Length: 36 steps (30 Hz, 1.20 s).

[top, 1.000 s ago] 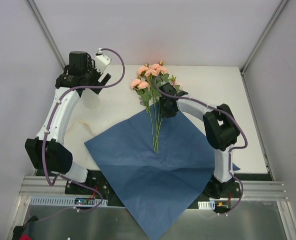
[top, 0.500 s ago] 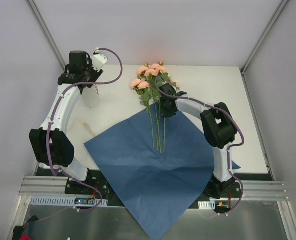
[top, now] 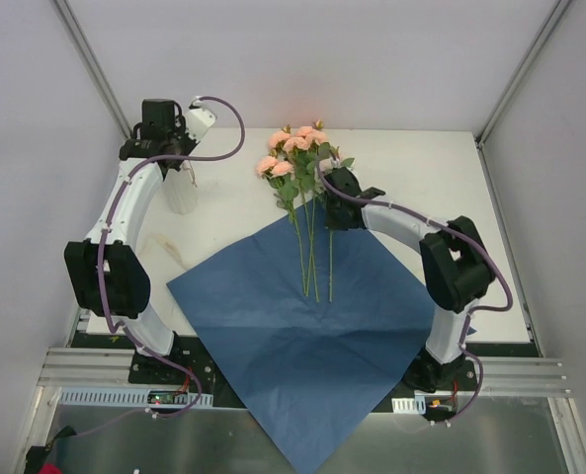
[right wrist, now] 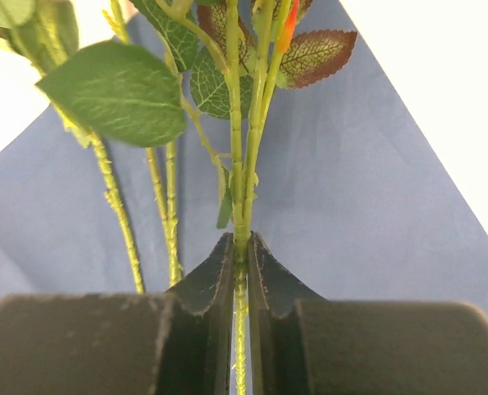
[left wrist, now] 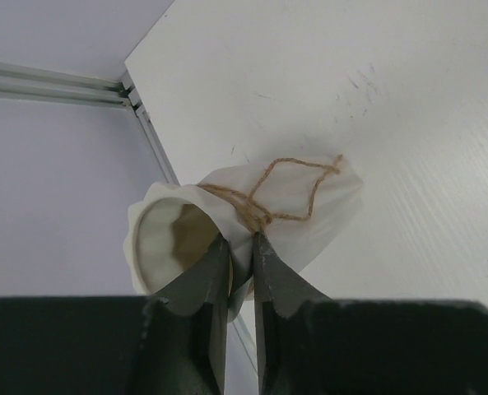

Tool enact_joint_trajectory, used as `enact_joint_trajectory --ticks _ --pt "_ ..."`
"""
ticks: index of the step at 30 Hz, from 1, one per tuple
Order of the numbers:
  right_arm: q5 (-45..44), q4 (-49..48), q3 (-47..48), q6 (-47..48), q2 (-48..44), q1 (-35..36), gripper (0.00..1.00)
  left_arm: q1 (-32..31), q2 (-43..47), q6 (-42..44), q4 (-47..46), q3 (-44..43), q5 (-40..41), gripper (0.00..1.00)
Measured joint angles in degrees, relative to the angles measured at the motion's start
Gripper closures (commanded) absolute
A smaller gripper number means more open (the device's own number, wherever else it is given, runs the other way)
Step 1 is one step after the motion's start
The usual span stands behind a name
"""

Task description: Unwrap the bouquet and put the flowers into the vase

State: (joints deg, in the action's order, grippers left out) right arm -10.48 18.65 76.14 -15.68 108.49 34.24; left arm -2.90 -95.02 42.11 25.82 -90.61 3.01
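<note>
Blue sheet (top: 312, 326) is spread flat like a diamond across the middle of the surface (top: 441, 178). Its near corner hangs past the near edge and over the metal rail (top: 530, 380). The flowers (top: 294, 148) lie on it with the pink heads toward the far edge. Their thin green stems (top: 312, 257) run straight back toward the arms and end about mid-sheet. So the long axis runs far to near, with the heads just off the sheet's far corner.

The right jaws are clamped on a stem just below the leaves, and from the wrist one thin stem is pinched between them. More stems (right wrist: 112, 206) lie free just to the left, and a big green leaf (right wrist: 116, 90) fans out above them. The right arm (top: 401, 222) curves in from the right side over the sheet.

Over at the far left, the vase (left wrist: 309, 214) stands near the corner, close to the frame rail (left wrist: 54, 82) and the side wall. Brown twine (left wrist: 268, 197) is knotted round its neck. The left jaws are gripping its flared rim, one finger inside the mouth and one outside, close together on the wall. The left arm (top: 125, 212) arches up along the left edge.

Bare white surface lies between vase and flowers, which are well apart. There's more of it on the far right, beyond the sheet's right corner.
</note>
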Motion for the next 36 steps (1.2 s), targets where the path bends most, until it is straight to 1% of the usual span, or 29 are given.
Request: enact_joint_trajectory --ticks 10,15,17,20,24,28,32,36 --pt "-2.43 -2.82 -5.55 0.55 -16.04 0.15 0.99 0.0 -2.16 -0.33 5.4 -4.66 -2.91 1.0" --pt "-3.28 -3.96 -5.7 1.95 -20.83 0.22 0.99 -0.55 -0.92 -1.6 7.54 -4.42 -4.85 1.0" --pt "-3.98 -4.35 -5.73 2.56 -21.66 0.26 0.99 -1.36 1.2 -2.19 7.74 -2.19 -5.46 1.0" --pt "-4.63 -4.68 -5.81 3.37 -22.08 0.26 0.99 -4.33 5.35 -3.28 8.96 1.73 -5.84 1.0" --pt "-5.18 -4.81 -5.9 4.28 -22.29 0.26 0.99 -11.67 11.32 -5.53 10.71 6.36 -5.92 1.0" --pt "-5.22 -4.94 -6.1 4.74 -22.51 0.26 0.99 -17.03 14.03 -7.8 10.93 7.5 -7.72 1.0" --pt "-5.38 -5.42 -7.85 5.05 -24.0 0.31 0.99 -17.7 14.51 -8.35 8.85 9.03 -8.26 1.0" --pt "-5.62 -5.86 -8.94 5.46 -25.27 0.31 0.99 -18.27 18.23 -6.73 2.47 15.45 -6.45 1.0"
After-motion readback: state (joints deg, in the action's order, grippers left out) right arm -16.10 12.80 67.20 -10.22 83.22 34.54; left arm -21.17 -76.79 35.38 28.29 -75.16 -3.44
